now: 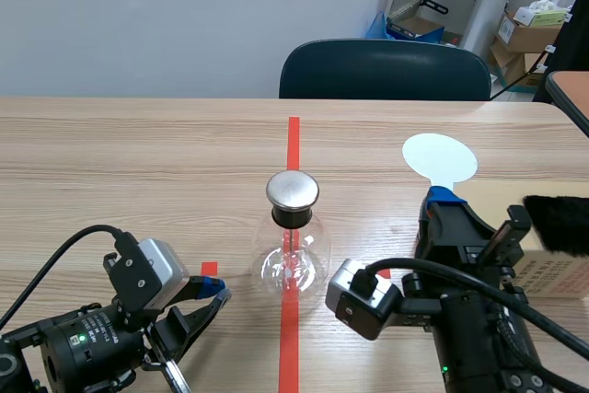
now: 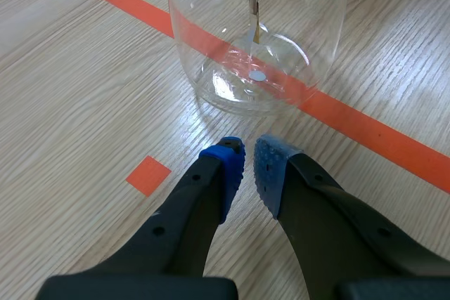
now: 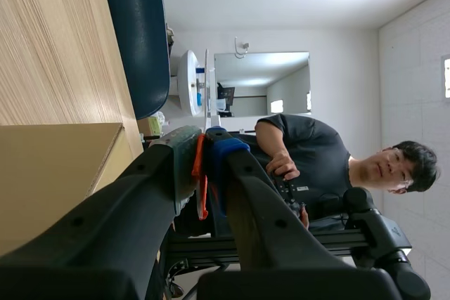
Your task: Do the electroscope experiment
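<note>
The electroscope is a clear glass flask (image 1: 292, 260) with a round metal cap (image 1: 293, 190), and it stands on the red tape line at the table's middle. In the left wrist view the flask (image 2: 258, 33) is just ahead of my left gripper (image 2: 249, 159), with a thin rod and foil hanging inside. My left gripper (image 1: 216, 294) lies low beside the flask, its blue pads almost touching with nothing between them. My right gripper (image 1: 442, 198) is shut on the handle of a white round disc (image 1: 440, 156), held up right of the flask. The disc (image 3: 206, 82) shows edge-on in the right wrist view.
A tan cardboard box (image 1: 492, 195) sits at the table's right edge with a black furry pad (image 1: 559, 223) on it. A dark chair (image 1: 385, 69) stands behind the far edge. A person (image 3: 316, 159) shows beyond the right gripper.
</note>
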